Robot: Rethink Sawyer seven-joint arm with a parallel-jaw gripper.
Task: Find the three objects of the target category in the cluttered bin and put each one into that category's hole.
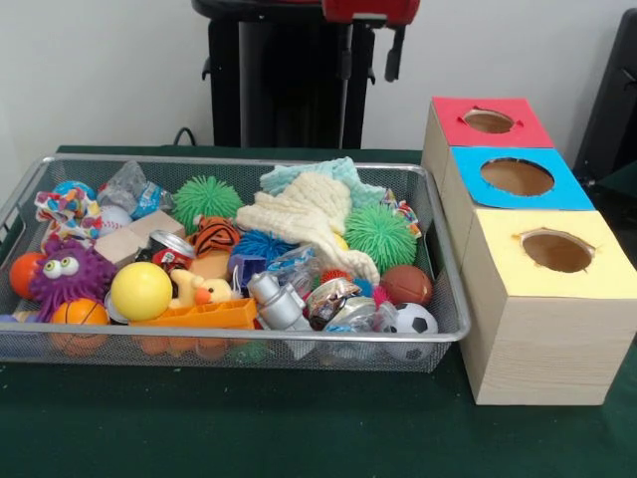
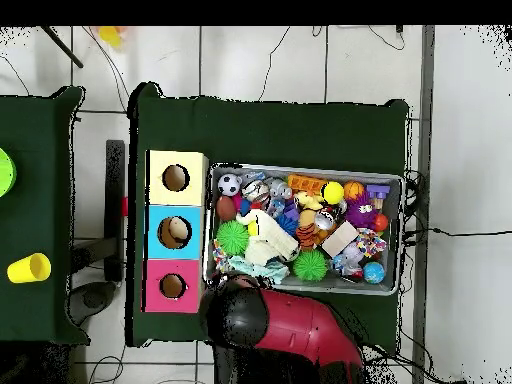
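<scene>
You were at the search step — arm (image 2: 290, 330) drawn back at 6 o'clock of the bin (image 1: 438, 299), nothing picked. Gripper (image 1: 370, 45) barely showed; it was open. Target category unclear; balls such as the yellow ball (image 1: 140, 290) lay in the bin, well apart from it. Next move called for choosing a target — then reaching down.

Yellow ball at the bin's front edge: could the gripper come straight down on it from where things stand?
Probably yes. The yellow ball sits on top of the clutter with nothing over it. An orange block and a purple toy touch its sides, so the grip might be tight.
</scene>
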